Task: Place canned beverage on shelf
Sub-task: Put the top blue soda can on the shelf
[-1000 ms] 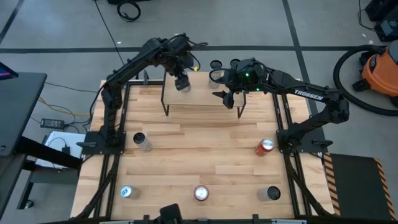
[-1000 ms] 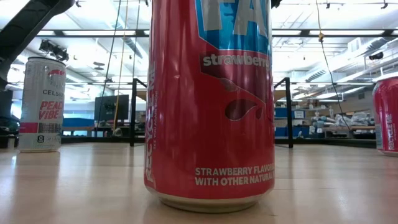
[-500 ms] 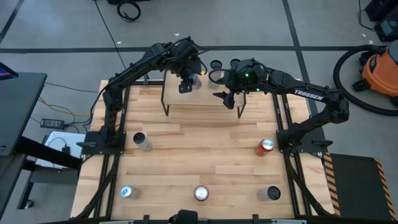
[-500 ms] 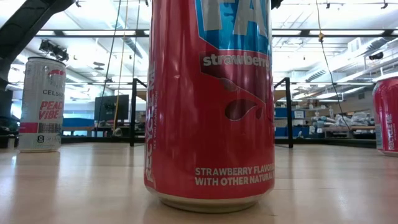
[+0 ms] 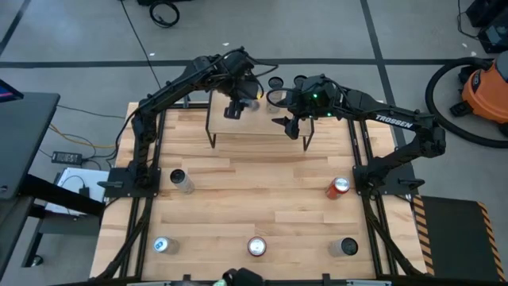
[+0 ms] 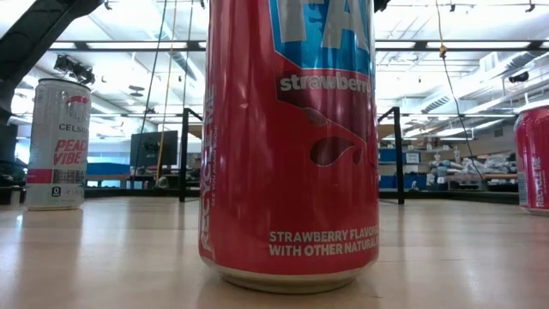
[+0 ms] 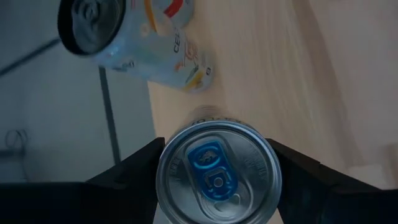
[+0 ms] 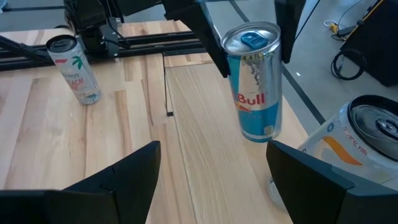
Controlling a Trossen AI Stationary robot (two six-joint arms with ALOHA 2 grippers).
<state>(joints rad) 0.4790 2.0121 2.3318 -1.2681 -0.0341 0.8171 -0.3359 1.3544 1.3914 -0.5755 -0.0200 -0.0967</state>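
Note:
A slim silver-and-blue can [image 8: 255,84] stands upright at the shelf's light board [image 8: 199,124], toward its left end; my left gripper [image 7: 217,180] is shut on it from above. It also shows in the high view as the can [image 5: 253,101]. My right gripper [image 8: 213,149] hovers open over the shelf's right part [image 5: 290,123], with nothing between its fingers. A white can with orange print [image 8: 354,140] stands by its base on the board's far edge. My left gripper pinches the silver-and-blue can between its two fingers by the upper wall just under the rim [image 8: 228,62]. The fingers [image 7: 140,171] slant down from above, one on each side. The can is upright, its base [image 8: 258,137] at the board; whether it rests there I cannot tell.
Several more cans stand on the table: a white one [image 5: 181,181] at the left, a red one [image 5: 338,187] at the right, three along the near edge, among them the red strawberry can [image 6: 292,146]. The shelf's black legs [image 6: 399,154] stand at the back.
My left gripper has shifted a little toward the table's right over the shelf and its wrist has rolled; in the last half second it has still moved and turned slightly.

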